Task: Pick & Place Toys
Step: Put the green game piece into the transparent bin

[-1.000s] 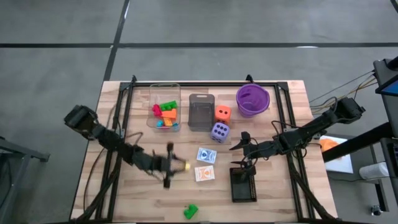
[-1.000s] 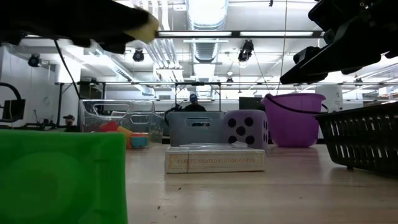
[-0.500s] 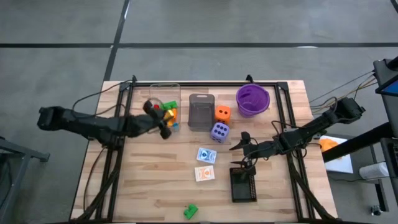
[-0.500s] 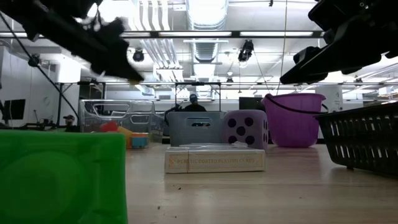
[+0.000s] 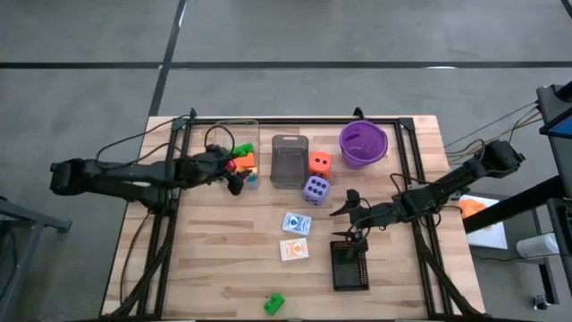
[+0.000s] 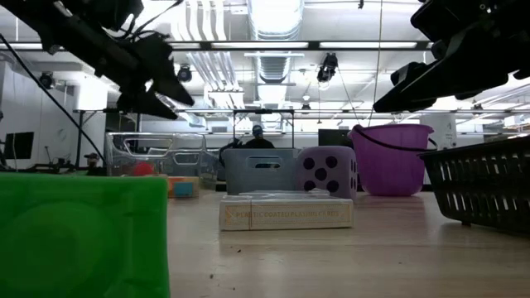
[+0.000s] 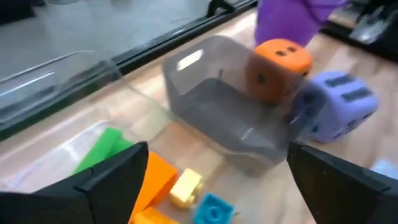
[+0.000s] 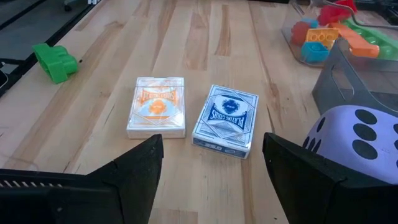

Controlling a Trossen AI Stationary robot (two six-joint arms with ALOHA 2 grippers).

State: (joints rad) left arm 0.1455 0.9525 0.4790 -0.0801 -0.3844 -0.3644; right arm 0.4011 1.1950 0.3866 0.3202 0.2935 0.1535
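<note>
My left gripper [image 5: 235, 172] hangs open over the near end of the clear bin [image 5: 236, 132], touching nothing. Between its fingers the left wrist view shows a yellow brick [image 7: 185, 187] lying in the bin among orange [image 7: 155, 179], green [image 7: 103, 149] and blue [image 7: 214, 209] bricks. One green brick [image 5: 274, 303] lies on the table near its front edge. A blue card pack [image 5: 297, 224] and an orange one [image 5: 293, 249] lie flat at mid-table. The orange die [image 5: 320, 163] and purple die [image 5: 315, 189] stand beside the grey bin [image 5: 288, 161]. My right gripper [image 5: 345, 209] waits open above the table, right of the card packs.
A purple bowl [image 5: 363, 143] stands at the far right. A black basket [image 5: 349, 266] sits just near of my right gripper. A dark frame [image 5: 179, 134] runs around the working area. Bare wood lies at the near left.
My left gripper has carried a yellow brick from mid-table toward the far edge, to above the clear bin, and has opened there. The yellow brick now lies in the bin among the other bricks.
</note>
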